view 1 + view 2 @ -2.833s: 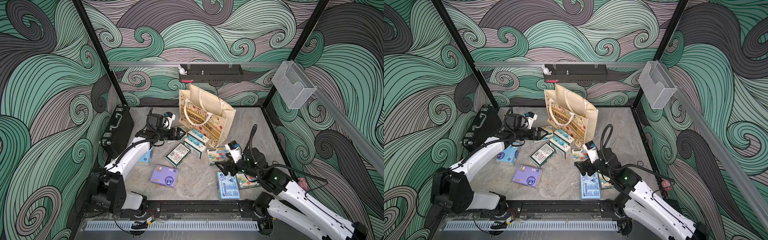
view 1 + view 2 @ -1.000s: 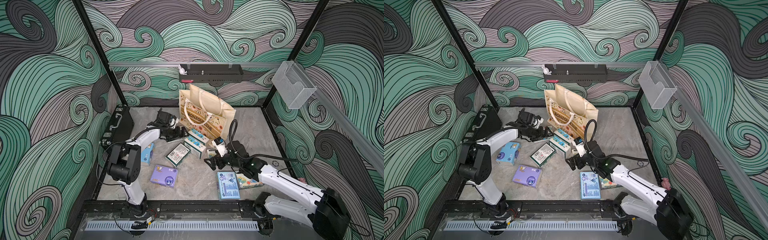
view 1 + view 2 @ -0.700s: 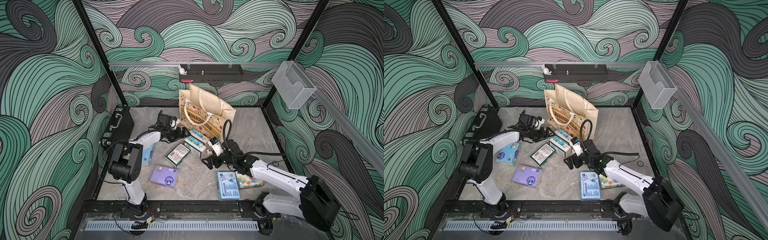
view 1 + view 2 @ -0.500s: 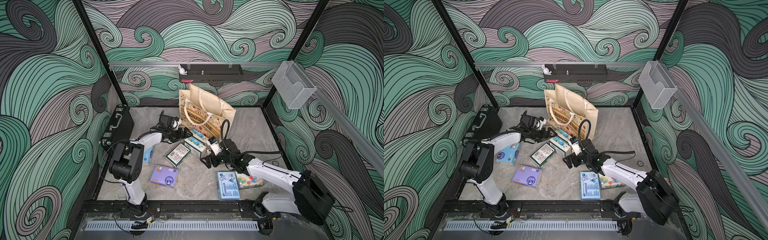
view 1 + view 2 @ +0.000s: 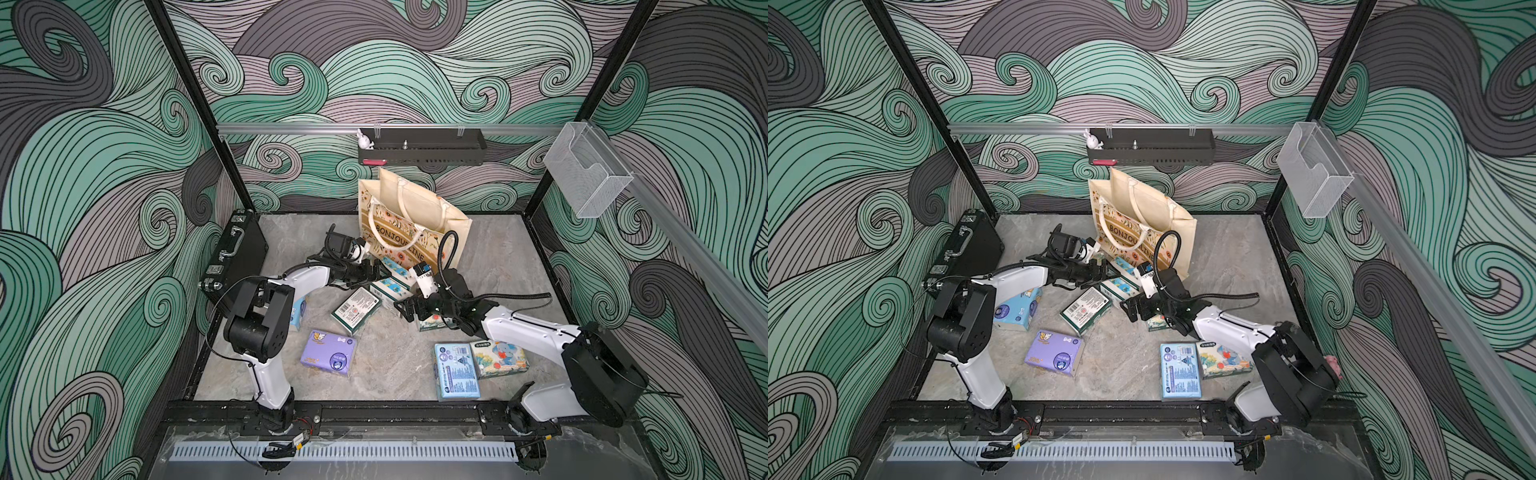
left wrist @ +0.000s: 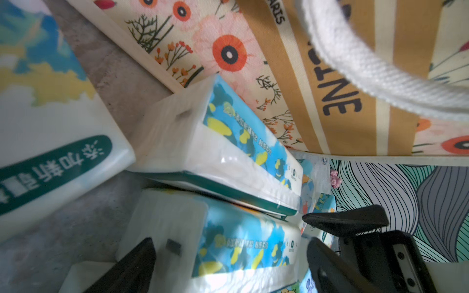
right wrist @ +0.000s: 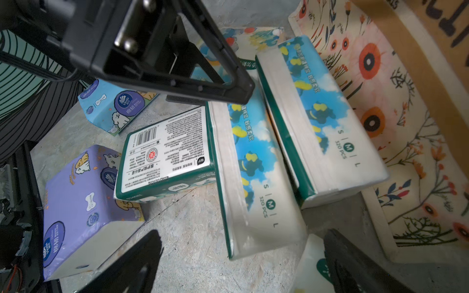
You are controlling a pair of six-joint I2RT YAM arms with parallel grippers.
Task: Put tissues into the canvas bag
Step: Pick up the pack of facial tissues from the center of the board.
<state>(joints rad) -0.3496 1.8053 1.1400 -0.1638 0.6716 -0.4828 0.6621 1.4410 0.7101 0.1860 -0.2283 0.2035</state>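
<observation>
Left wrist view sits right down among the tissues: the left claw [image 6: 228, 246] has its jaws wide apart either side of a white-blue floral pack [image 6: 177, 223] and clamps nothing. A second floral pack [image 6: 223, 152] lies alongside, right at the foot of the canvas bag [image 6: 330, 101].

Seen from above, in both top views, that bag stands upright with its mouth open near the middle of the back edge of the worktop [image 5: 386, 374]. Both arms reach in low toward its front face.

The right claw [image 7: 242, 236] is spread wide too, with nothing in it, low over bare stone at the near ends of the two floral packs. A dark green pack [image 7: 165, 152], white label up, rests against the side of the nearer floral one.

Every pack I can see lies outside the bag:
- A purple pack [image 5: 328, 353] sits toward the front-left.
- A light blue cartoon pack [image 5: 298, 311] is half hidden behind the left arm near the left edge.
- A pale blue pack [image 5: 456, 376] and an elephant-printed pack [image 5: 498, 359] lie side by side, touching, by the front edge right of the middle.

A black briefcase [image 5: 237, 257] leans along the left edge at the back-left corner
</observation>
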